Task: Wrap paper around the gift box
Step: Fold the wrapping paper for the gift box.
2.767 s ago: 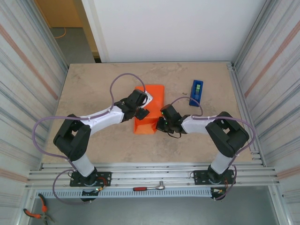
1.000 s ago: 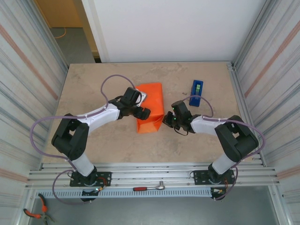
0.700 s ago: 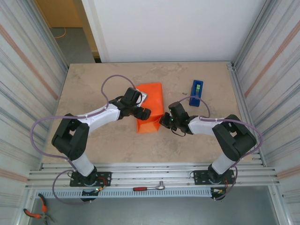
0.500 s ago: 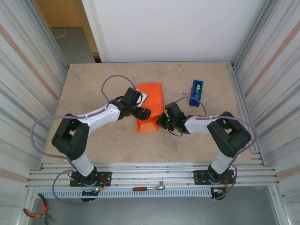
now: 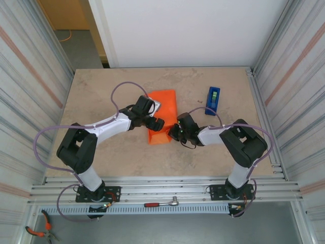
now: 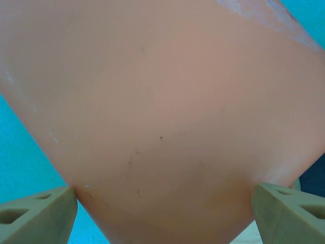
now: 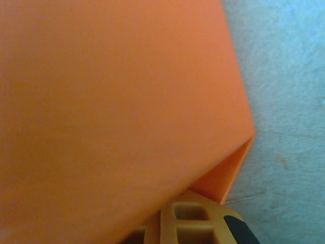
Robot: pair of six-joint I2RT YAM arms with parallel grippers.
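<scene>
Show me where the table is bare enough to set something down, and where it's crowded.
Bare: the far-left corner of the table, beyond the left arm; the far strip behind the paper and tape dispenser; the near middle between both arms. Crowded: the centre, where left claw and right claw flank the paper.

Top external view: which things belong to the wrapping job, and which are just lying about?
Job: orange paper, folded up between the two arms; blue tape dispenser, probably for sealing.
Lying about: red-handled tool at the near edge; orange-handled pliers in the bottom left corner.
</scene>
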